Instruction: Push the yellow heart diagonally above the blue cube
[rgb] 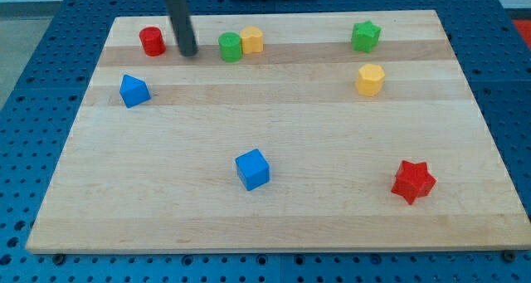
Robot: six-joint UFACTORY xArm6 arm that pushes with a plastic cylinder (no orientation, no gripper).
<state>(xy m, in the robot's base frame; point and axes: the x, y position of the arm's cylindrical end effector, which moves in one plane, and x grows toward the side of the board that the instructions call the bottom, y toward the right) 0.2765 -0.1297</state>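
The yellow heart (252, 40) lies near the view's top, a little left of centre, touching the right side of a green cylinder (230, 46). The blue cube (252, 168) lies well below them, in the lower middle of the wooden board (290, 225). My tip (189, 53) rests on the board left of the green cylinder, a small gap apart from it, and right of a red cylinder (152, 41). The rod rises out of the view's top.
A blue wedge-like block (133, 90) lies at the left. A green star (365, 36) and a yellow hexagonal block (370, 80) lie at the upper right. A red star (413, 181) lies at the lower right.
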